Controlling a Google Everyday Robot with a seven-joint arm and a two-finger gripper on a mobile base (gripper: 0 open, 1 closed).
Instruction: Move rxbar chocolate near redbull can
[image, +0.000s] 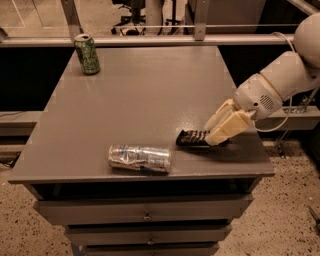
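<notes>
The rxbar chocolate (192, 138), a small black bar with pale lettering, is at the table's front right, low at the surface. My gripper (214, 134) is shut on its right end, with the pale fingers (227, 128) angled down to the left from the white arm. The redbull can (139, 158), silver and blue, lies on its side near the front edge, a short way left of the bar and apart from it.
A green can (87, 54) stands upright at the table's far left corner. The grey table (145, 95) sits on drawers (145, 216); its right edge is just under my arm. A rail runs behind the table.
</notes>
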